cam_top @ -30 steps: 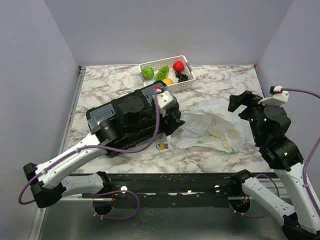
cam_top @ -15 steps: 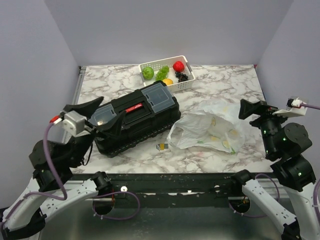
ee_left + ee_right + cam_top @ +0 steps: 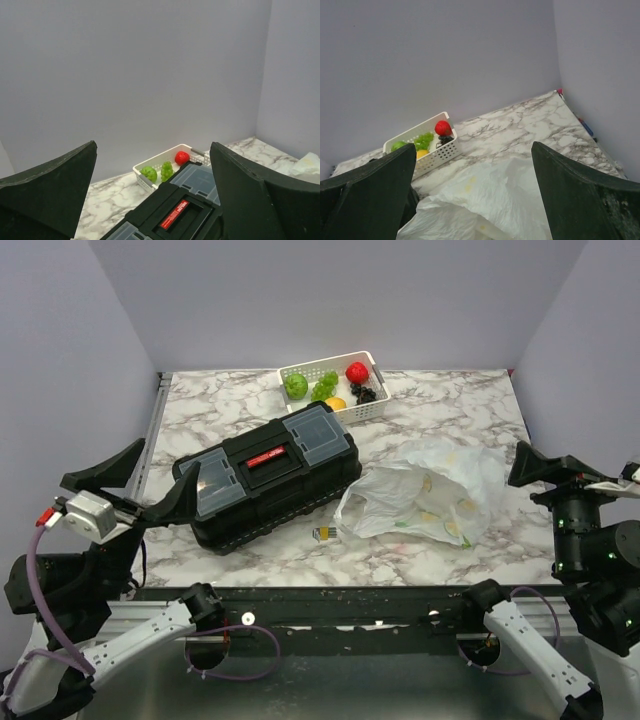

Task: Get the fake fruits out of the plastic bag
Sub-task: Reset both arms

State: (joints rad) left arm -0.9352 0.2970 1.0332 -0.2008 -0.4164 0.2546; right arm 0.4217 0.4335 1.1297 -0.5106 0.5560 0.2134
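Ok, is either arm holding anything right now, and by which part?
Nothing is held. The left gripper and the right gripper both stand open and empty, apart from the plastic bag, which lies on the table.

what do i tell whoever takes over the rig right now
Left gripper: jaws open, empty, raised at the front left, beside the toolbox.
Right gripper: jaws open, empty, raised at the front right, near the bag.
The bag lies crumpled right of the toolbox, neither gripper touching it.
Done: several fruits sit in the basket at the back.
Left: yellow and green patches are printed on the bag; check it and take out any fruit inside.
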